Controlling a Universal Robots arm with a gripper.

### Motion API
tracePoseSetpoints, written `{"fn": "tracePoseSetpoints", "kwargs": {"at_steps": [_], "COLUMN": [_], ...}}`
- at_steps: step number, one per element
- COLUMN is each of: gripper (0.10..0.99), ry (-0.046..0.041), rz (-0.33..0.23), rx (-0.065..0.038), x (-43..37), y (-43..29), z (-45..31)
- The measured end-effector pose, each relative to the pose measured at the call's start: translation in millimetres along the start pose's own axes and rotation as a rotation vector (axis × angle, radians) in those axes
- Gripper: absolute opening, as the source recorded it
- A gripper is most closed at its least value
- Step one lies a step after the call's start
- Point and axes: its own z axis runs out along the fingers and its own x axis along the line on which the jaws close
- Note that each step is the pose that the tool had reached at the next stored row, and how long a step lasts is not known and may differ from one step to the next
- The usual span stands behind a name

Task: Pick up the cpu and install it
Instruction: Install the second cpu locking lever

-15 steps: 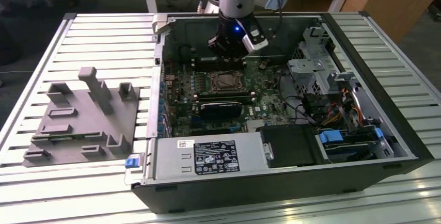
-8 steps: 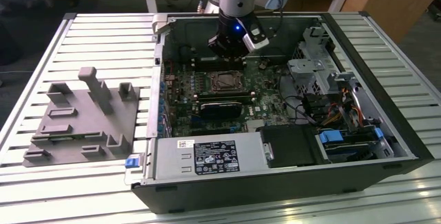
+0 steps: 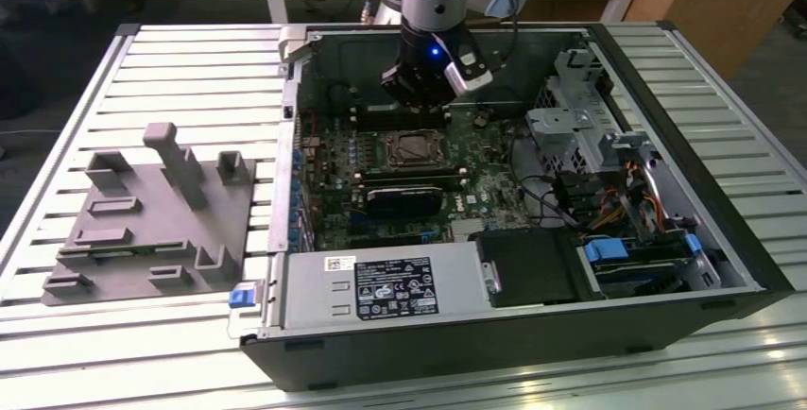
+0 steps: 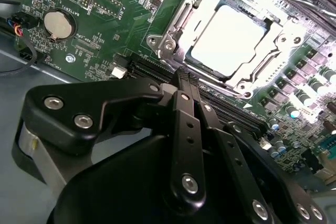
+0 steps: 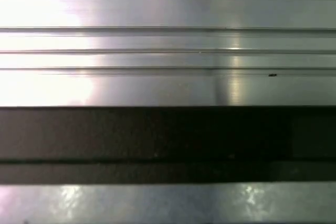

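The cpu (image 4: 228,38), a pale silver square plate, lies flat inside the motherboard socket's metal frame (image 4: 173,30). In the exterior view the cpu (image 3: 414,150) sits in the middle of the green board inside the open computer case. My gripper (image 3: 422,103) hangs just beyond the socket, toward the back of the case and a little above the board. In the second wrist view its black fingers (image 4: 185,85) meet, shut with nothing between them, and their tips stop short of the socket frame's near edge.
A grey fixture with upright posts (image 3: 151,212) lies on the slatted aluminium table (image 5: 168,45) at the exterior view's left. Inside the case are a black card (image 3: 403,204), a power supply (image 3: 378,287), a drive cage (image 3: 568,131) and cables. A coin battery (image 4: 56,24) sits on the board.
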Motion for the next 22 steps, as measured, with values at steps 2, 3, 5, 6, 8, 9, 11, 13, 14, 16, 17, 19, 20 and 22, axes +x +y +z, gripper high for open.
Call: {"fn": "tracePoseSetpoints", "kwargs": {"at_steps": [2,3,5,6,8,9,11,13,14,16,17,19,20,22], "gripper": [0.106,0.106,0.106,0.106,0.106,0.106,0.106,0.106,0.106,0.106,0.106,0.106,0.106,0.106], "ry": [0.0,0.0,0.0,0.0,0.0001,0.0,0.0,0.0,0.0,-0.0001,0.0,0.0001,0.0,0.0], "rz": [0.0,0.0,0.0,0.0,0.0,0.0,0.0,0.0,0.0,0.0,0.0,0.0,0.0,0.0], "rx": [0.0,0.0,0.0,0.0,0.001,0.001,0.001,0.001,0.001,0.001,0.001,0.001,0.001,0.001], "x": [0.0,0.0,-0.1,-0.1,-0.1,-0.2,-0.4,-1.2,-1.5,-1.7,-1.7,-1.7,-1.7,-1.9], "y": [-0.4,-0.6,-1.1,-1.4,-2.1,-2.4,-3.2,-4.0,-4.6,-5.8,-6.3,-6.8,-6.8,-6.6], "z": [0.0,0.0,-0.1,-0.1,-0.1,-0.1,-0.1,-0.2,-0.2,-0.2,-0.2,-0.9,-2.0,-6.8]}}
